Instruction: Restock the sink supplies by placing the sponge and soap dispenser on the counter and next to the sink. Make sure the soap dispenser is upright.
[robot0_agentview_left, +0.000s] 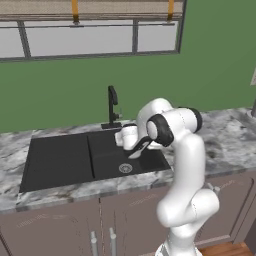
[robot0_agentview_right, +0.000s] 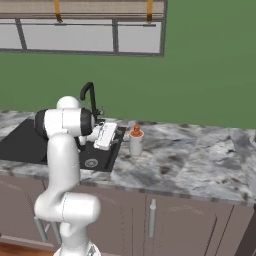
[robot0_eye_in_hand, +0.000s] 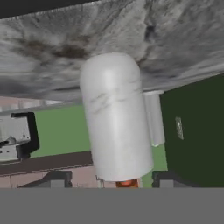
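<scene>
And there stood the small pale soap dispenser with its orange pump top (robot0_agentview_right: 135, 142), upright on the grey-and-white marbled stone counter (robot0_agentview_right: 195, 157), just beside the right rim of the matte-black rectangular sink (robot0_agentview_left: 60, 160). The two-finger gripper (robot0_eye_in_hand: 112, 179) hung at the pump end, dark fingertips (robot0_eye_in_hand: 166, 179) spread, daylight showing on both sides of the bottle, so nothing was grasped. By my read this was the release. The clean way out was straight back along the fingers, with no sideways swing to clip the bottle and tip it.
</scene>
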